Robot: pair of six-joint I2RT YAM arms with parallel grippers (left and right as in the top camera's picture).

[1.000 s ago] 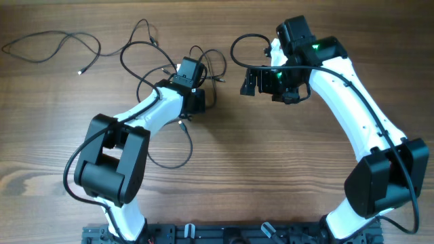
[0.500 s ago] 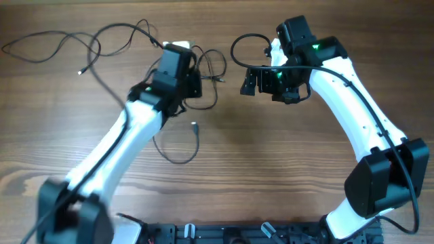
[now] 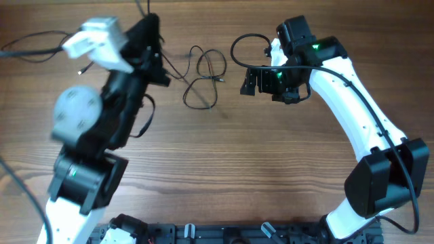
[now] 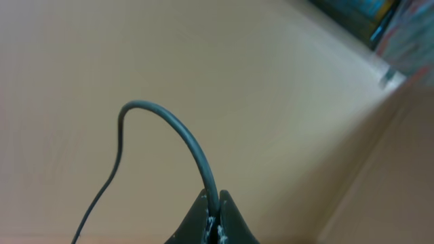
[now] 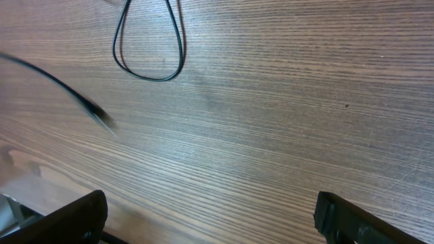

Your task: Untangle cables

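Left tool (image 4: pixel 213 218) is pressed together on one cable (image 4: pixel 193 146). In the left wrist view the wire comes out from between the tips, arcs up toward 11 o'clock, then drops off the bottom edge near 7 o'clock. That camera faces a plain beige surface rather than the wood, so I read the wrist as lifted and tilted. Overhead agrees: the left arm (image 3: pixel 95 129) is big and blurred, close to the lens, covering the 9 o'clock side of the tabletop (image 3: pixel 271 169).

Other cables:
- A knot of loops (image 3: pixel 203 81) lies flat on the wood, just left of 12 o'clock from centre. A thin strand runs from it toward the left arm at 9 o'clock.
- A loose wire (image 3: pixel 34 41) lies in the 10 o'clock corner, with a pale plug tip (image 3: pixel 81 70) nearby. It's partly behind the arm.
- A dark curl (image 3: pixel 146 115) sits beside the left arm. I can't tell whether it hangs or lies on the wood.

Right tool (image 5: pixel 210 203) is spread wide with nothing between the fingers. It's over bare wood at 3 o'clock of the loops, near but apart from them. The right wrist view has one closed loop at 11 o'clock, plus a blurred wire end (image 5: pixel 95 112) at 9 o'clock. I can't tell if that end touches the wood.
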